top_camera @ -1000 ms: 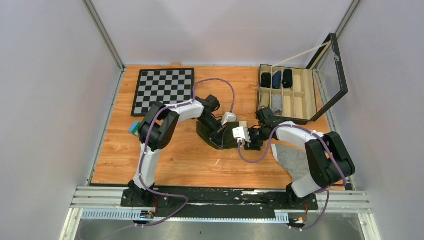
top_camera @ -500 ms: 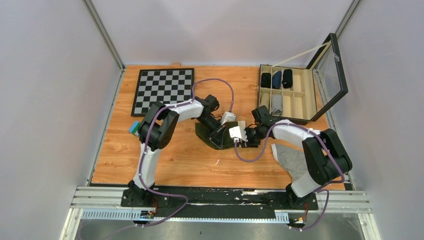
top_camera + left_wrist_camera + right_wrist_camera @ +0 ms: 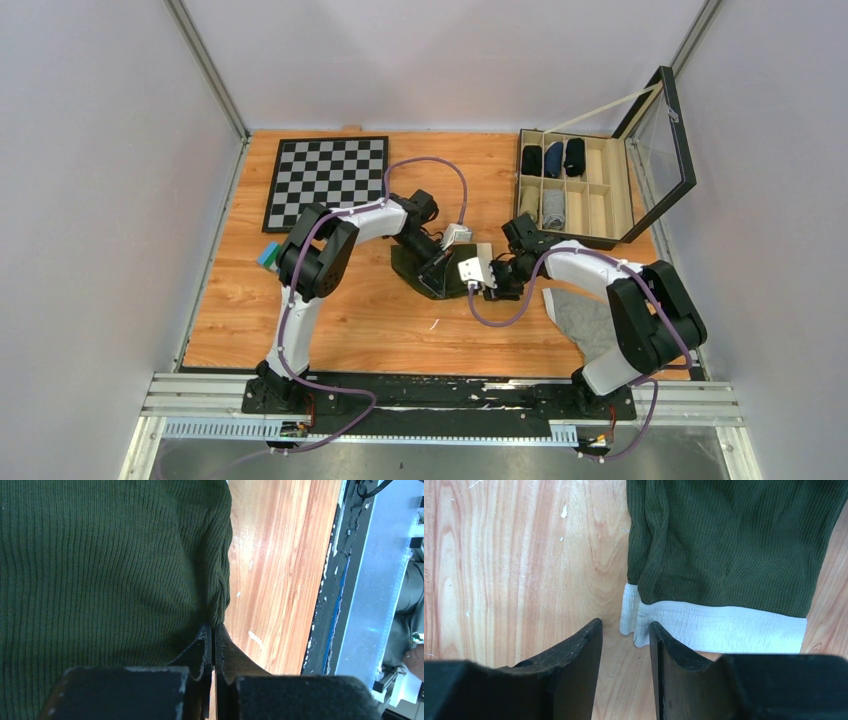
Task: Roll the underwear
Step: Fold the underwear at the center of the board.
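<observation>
R arm [image 3: 585,262] shifted left twd underwear [image 3: 420,283]; its jaws narrowed partway.

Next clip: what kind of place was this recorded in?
Probably a robotics lab test cell, not a home: plain white panel walls enclose the wooden tabletop, an aluminium rail runs along its near edge, and a black-and-white chessboard sits out as a prop.
</observation>
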Action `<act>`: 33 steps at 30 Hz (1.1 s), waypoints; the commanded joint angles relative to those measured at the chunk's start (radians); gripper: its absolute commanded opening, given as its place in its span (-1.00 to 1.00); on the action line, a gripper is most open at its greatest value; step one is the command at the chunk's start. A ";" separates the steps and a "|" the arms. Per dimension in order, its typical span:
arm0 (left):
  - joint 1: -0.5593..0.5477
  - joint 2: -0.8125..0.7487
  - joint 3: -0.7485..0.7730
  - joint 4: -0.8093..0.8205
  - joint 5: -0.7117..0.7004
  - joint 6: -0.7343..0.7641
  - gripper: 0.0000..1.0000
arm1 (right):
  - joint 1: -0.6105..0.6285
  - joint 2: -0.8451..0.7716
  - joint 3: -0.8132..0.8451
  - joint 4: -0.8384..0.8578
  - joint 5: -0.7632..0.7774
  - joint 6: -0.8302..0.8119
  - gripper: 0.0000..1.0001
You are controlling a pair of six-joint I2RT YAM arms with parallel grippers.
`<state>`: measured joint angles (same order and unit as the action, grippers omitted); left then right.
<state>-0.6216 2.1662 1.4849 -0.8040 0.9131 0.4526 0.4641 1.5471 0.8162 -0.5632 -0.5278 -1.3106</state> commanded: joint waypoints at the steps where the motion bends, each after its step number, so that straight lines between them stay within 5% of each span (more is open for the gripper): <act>1: 0.006 0.016 0.023 -0.015 0.017 -0.007 -1.00 | 0.009 -0.002 -0.007 0.024 0.000 0.012 -0.21; 7: 0.008 0.021 0.028 -0.025 0.020 -0.009 -1.00 | 0.045 0.032 -0.052 0.106 0.071 0.027 -0.25; 14: 0.020 0.013 0.025 -0.069 0.018 0.015 -1.00 | 0.074 0.018 -0.080 0.148 0.166 0.052 -0.95; 24: 0.026 -0.054 0.010 -0.327 0.128 0.177 -1.00 | 0.084 -0.122 0.060 -0.302 -0.023 -0.005 -0.98; 33: -0.005 -0.064 0.028 -0.464 0.189 0.219 -1.00 | 0.102 -0.072 0.069 -0.399 -0.118 0.077 -0.99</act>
<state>-0.6231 2.1674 1.4849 -1.1748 1.0763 0.6548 0.5724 1.4528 0.8612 -0.8413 -0.5808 -1.2713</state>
